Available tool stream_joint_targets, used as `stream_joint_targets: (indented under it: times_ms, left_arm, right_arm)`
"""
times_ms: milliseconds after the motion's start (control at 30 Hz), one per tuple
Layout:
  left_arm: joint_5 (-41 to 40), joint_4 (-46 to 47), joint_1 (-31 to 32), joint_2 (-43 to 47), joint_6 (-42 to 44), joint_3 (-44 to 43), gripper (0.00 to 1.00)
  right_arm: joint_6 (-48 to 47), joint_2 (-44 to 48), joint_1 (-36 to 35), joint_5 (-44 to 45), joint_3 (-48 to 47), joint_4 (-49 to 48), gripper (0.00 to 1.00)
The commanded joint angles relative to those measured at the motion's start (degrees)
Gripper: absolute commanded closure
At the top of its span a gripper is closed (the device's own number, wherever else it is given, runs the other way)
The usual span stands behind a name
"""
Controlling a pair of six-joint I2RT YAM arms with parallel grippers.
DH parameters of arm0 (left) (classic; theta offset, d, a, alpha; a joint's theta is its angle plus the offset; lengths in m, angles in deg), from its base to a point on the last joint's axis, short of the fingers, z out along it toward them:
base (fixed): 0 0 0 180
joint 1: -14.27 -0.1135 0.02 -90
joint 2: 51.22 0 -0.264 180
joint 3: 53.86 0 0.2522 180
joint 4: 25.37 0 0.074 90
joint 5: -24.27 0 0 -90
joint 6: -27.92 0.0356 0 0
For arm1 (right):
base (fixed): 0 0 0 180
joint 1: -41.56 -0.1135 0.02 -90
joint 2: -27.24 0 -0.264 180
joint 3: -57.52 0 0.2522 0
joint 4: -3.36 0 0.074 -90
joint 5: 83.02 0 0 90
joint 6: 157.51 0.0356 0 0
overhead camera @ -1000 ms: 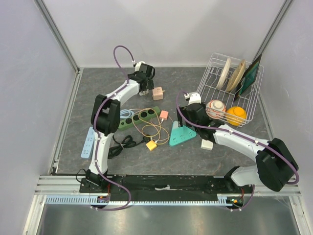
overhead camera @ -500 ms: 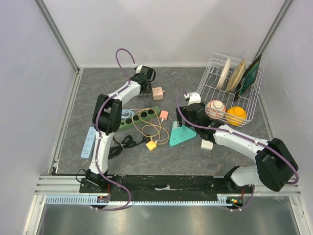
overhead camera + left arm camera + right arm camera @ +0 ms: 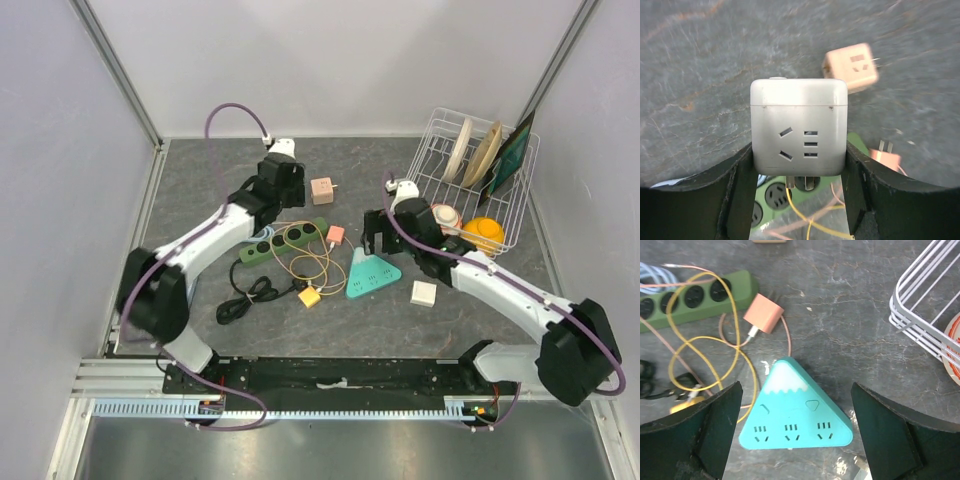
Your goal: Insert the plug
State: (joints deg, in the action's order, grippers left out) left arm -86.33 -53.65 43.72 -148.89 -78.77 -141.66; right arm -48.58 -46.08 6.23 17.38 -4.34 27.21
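Note:
My left gripper [image 3: 799, 167] is shut on a white cube plug adapter [image 3: 799, 125], one finger on each side. The adapter's metal prongs point down, high above the table, behind the green power strip [image 3: 771, 197]. In the top view the left gripper [image 3: 272, 205] hangs behind the strip. My right gripper [image 3: 796, 405] is open and empty, its jaws wide on either side of a teal triangular power strip [image 3: 796, 417], above it. In the top view it [image 3: 375, 238] is at that strip's [image 3: 372, 274] far tip.
A beige cube adapter [image 3: 322, 190] lies behind the green strip. A pink charger [image 3: 335, 235] with orange and yellow cables [image 3: 305, 265], a yellow plug [image 3: 309, 297], a black cable [image 3: 250, 292] and a white cube [image 3: 423, 293] lie around. A wire dish rack [image 3: 470, 180] stands at the right.
My left arm has swung its elbow out to the left and lifted the white adapter up beside the beige cube. My right gripper has shifted slightly back.

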Motion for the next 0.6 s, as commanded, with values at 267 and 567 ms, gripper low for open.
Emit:
stream_joint_targets:
  times_ms: [267,567]
  left_arm:
    - [17.3,15.9,8.2,38.9,18.3,23.1,0.98]
    - [30.1,16.3,12.0,51.2,27.8,31.1,0.98]
  right_arm:
    - [10.9,10.4,3.6,-21.8,-11.3,11.9,0.02]
    - [17.4,10.4,3.5,-30.2,-16.8,14.0,0.02]
